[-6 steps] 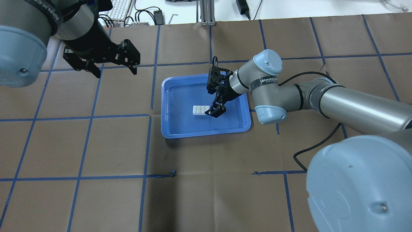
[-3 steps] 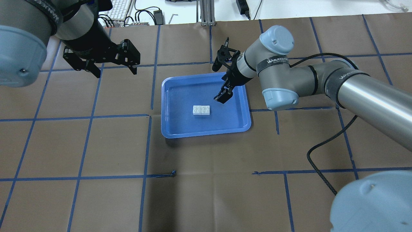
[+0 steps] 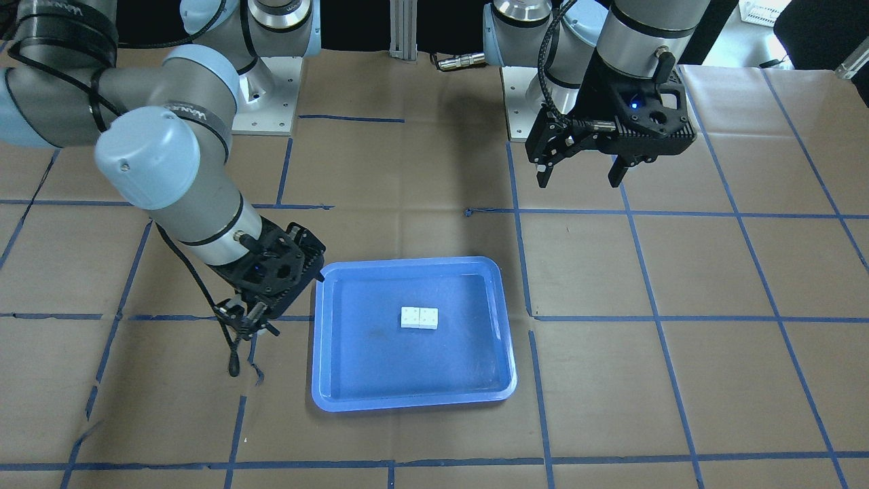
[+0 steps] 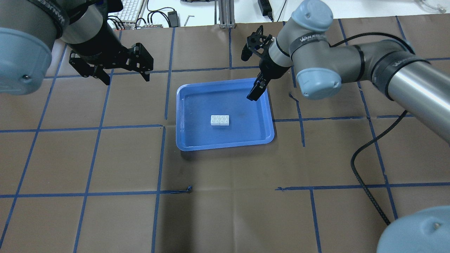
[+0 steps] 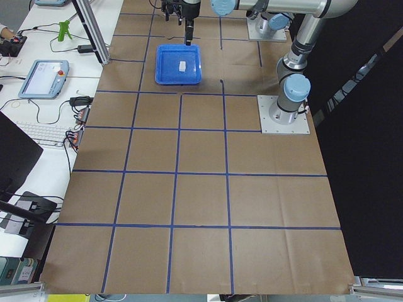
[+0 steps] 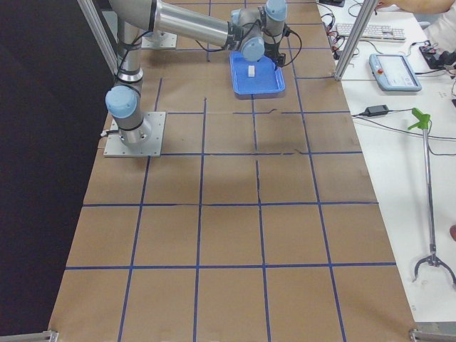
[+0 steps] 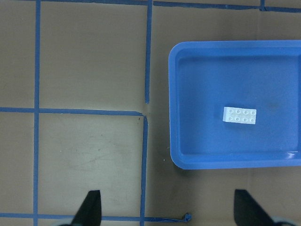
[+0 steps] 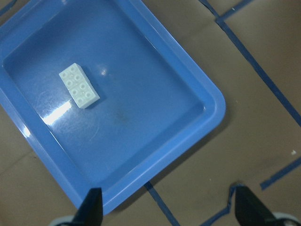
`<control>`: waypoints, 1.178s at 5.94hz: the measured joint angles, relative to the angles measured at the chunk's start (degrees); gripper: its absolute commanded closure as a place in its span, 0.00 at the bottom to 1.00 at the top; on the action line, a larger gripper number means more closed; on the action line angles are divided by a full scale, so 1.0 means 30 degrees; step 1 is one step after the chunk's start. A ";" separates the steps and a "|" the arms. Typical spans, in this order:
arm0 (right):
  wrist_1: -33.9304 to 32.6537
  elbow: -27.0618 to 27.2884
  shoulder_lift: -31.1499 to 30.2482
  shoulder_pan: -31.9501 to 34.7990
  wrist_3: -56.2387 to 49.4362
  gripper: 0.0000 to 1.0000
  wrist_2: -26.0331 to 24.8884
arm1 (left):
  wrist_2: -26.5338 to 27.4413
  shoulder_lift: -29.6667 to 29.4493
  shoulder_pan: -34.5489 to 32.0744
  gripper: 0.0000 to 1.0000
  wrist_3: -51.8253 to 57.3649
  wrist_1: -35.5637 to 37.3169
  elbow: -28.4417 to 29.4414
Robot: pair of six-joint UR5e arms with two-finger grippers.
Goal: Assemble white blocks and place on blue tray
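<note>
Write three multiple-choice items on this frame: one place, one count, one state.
1. Where are the white blocks relative to the blue tray?
A) outside it
B) inside it, near the middle
C) balanced on its rim

2. How many white blocks are there?
A) one
B) two
C) four

3. The right gripper is:
A) open and empty
B) shut on a block
C) shut and empty

Answers:
1 B: they lie on the tray's floor, clear of all its walls.
2 B: two four-stud bricks sit joined side by side.
3 A: its wrist view shows the fingertips wide apart with nothing between them.
</note>
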 measured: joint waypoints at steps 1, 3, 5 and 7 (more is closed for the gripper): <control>0.1814 -0.0512 -0.0990 -0.0512 0.2859 0.00 -0.0871 | 0.0000 -0.0001 0.0001 0.01 0.0000 0.0001 0.0000; 0.4947 -0.1164 -0.2542 -0.0814 0.9376 0.00 -0.2238 | 0.0001 0.0000 0.0000 0.01 0.0009 0.0000 -0.0021; 0.7452 -0.1319 -0.3707 -0.0912 1.5266 0.00 -0.2781 | 0.0001 0.0000 0.0000 0.01 0.0014 0.0001 -0.0041; 0.8459 -0.1239 -0.4513 -0.0951 1.7287 0.00 -0.3578 | 0.0000 0.0001 0.0001 0.01 0.0028 0.0061 -0.0080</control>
